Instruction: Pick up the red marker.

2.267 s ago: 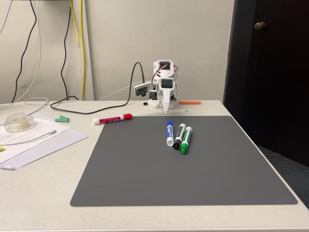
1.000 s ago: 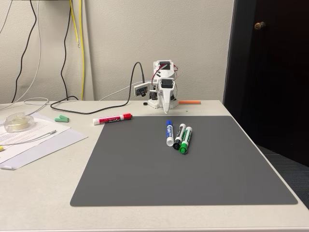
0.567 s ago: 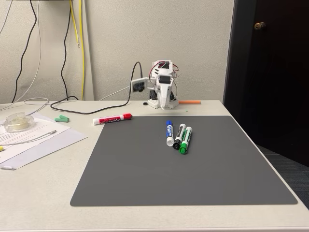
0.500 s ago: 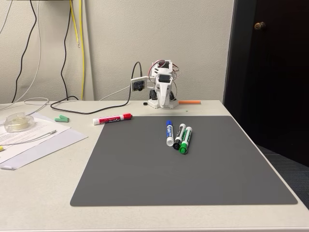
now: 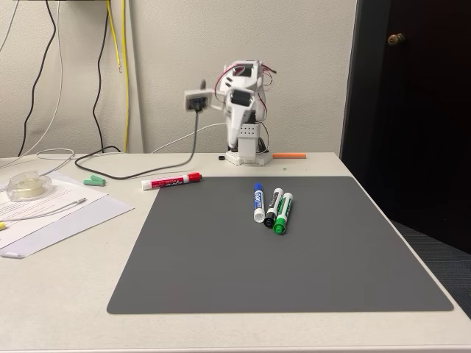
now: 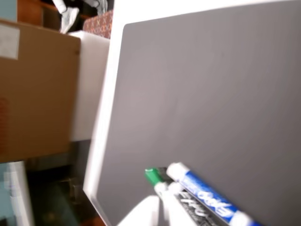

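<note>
Since the earlier pictures the arm has unfolded from its tucked rest at the back edge of the desk and risen, its wrist camera now swung out to the left in the fixed view; nothing else on the desk has shifted. By my reading the task has barely begun: the red marker lies untouched across the back left corner of the grey mat, cap end on the mat, well apart from the arm, so the whole reach, descent, grasp and lift are left to do. On the mat near its back edge the blue marker, the black marker and the green marker lie side by side, and the blurred wrist view looks across these three rather than toward the red one. A pale shape at the bottom of that wrist view is probably part of the gripper, but whether its fingers stand apart or together I cannot tell; it appears to hold and touch nothing.
</note>
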`<state>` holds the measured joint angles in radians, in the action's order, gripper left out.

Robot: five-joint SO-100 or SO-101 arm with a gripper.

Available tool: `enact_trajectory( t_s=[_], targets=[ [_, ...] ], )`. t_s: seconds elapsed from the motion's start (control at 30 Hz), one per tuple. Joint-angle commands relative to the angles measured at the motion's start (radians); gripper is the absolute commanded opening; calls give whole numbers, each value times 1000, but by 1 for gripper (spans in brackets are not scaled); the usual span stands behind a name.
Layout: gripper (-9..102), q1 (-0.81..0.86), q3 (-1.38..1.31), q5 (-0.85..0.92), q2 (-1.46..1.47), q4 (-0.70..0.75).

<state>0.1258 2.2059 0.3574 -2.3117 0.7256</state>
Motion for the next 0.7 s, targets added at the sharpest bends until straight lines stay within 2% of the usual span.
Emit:
enact_trajectory(
  t_s=[0.0,0.1,0.23,0.67],
  targets=[
    [0,18,-201,132,58,95],
    [0,-48,-287,201,84,147],
    [0,3,-314,196,43,176],
    [0,382,-325,135,25,109]
  ],
)
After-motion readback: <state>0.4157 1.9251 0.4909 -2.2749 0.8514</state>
